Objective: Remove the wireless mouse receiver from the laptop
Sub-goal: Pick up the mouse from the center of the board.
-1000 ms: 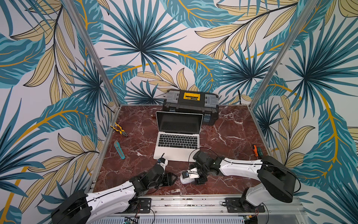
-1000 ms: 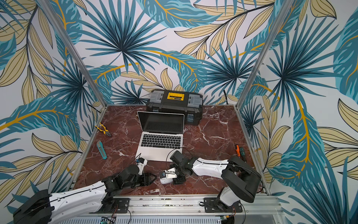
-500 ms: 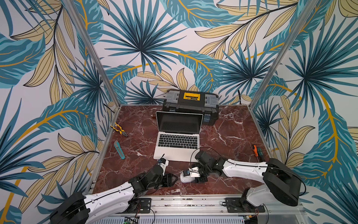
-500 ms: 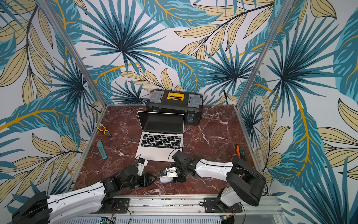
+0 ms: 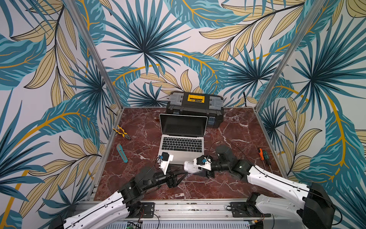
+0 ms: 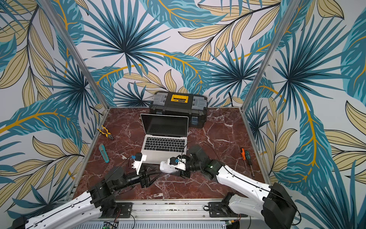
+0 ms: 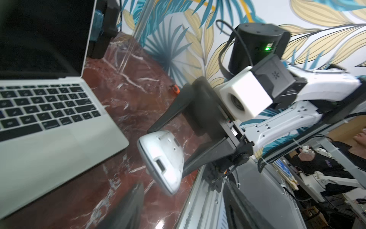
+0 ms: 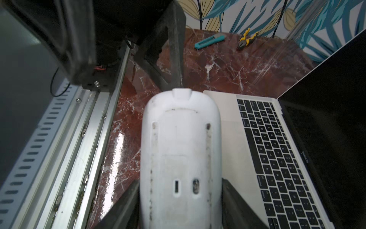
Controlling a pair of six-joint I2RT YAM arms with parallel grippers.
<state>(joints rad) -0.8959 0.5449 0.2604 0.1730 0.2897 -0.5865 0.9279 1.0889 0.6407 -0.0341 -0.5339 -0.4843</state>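
Right pincer (image 5: 196, 169) was clamped on a white mouse (image 5: 188, 167), one black finger on each long side, with the mouse's flat underside turned toward that arm's wrist camera. It held the mouse well above the desk (image 5: 227, 138), just off the front edge of the laptop (image 5: 182, 146) near the laptop's right front corner. In the right wrist view the mouse (image 8: 180, 148) ran alongside the silver palm rest. The left pincer (image 5: 179, 177) stood parted with nothing between its fingers. It was also in front of the laptop, aimed across at the free end of the mouse, near that end but short of it. The laptop sat open at the middle of the desk, its screen dark and its black keys facing the arms, with a black toolbox (image 5: 195, 107) just behind its lid. Yellow-handled pliers (image 5: 121, 133) and a teal utility knife (image 5: 121, 152) lay well off to the left, and two screwdrivers (image 5: 264, 156) lay to the right. The receiver was too small to make out in any view.
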